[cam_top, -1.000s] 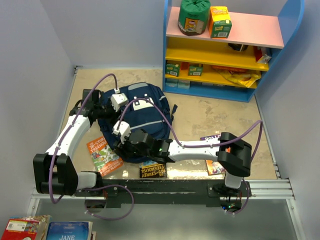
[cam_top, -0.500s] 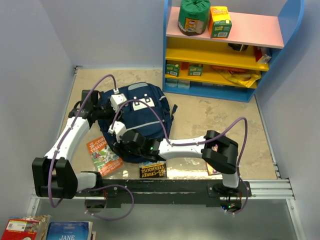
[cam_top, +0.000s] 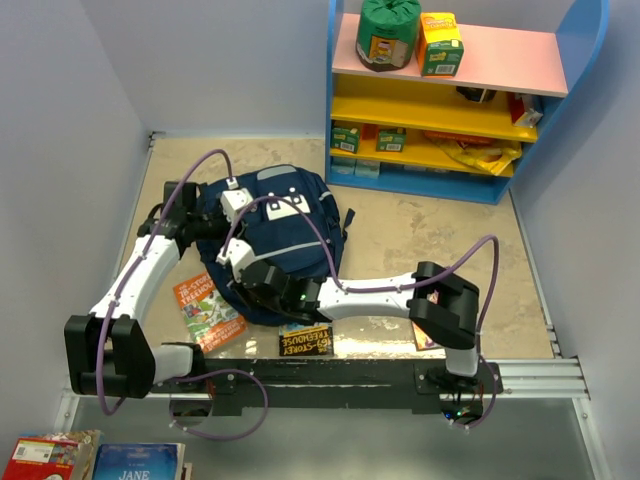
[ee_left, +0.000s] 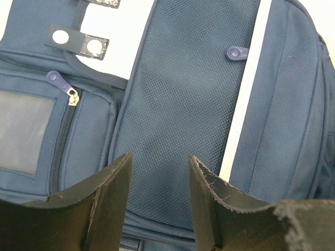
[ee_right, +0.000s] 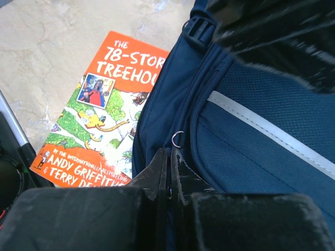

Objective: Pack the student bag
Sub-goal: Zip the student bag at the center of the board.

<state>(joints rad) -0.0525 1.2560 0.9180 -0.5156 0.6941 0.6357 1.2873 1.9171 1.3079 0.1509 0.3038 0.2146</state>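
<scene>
Room for moving is lying mostly to the right of the student bag (cam_top: 285,225), where bare surface (cam_top: 430,235) is stretching toward the right wall (cam_top: 600,220) and the blue shelf unit (cam_top: 455,100) in the far right corner. The bag is lying flat on the left-centre of the surface, its far edge near the back wall (cam_top: 230,60) and its left side close to the left wall (cam_top: 60,150).

Two books are hemming in its near edge. An orange Treehouse book (ee_right: 99,120) is lying at the near-left corner, with the bag's edge overlapping it in the right wrist view. A black book (cam_top: 305,342) is sitting just beside the near rim, close to the mounting rail (cam_top: 330,385). A third book (cam_top: 428,330) is lying on the right, partly hidden under the right arm (cam_top: 380,295).

The left fingers (ee_left: 104,201) are standing about half apart and holding nothing. They are hovering over the bag's mesh panel (ee_left: 183,104), beside a zipped pocket (ee_left: 84,141). The right arm is reaching across the near side of the surface. The right fingers (ee_right: 154,178) are pressing fully together at the bag's near-left edge, just below a small metal zipper ring (ee_right: 178,138). I cannot tell whether fabric is being pinched between them.
</scene>
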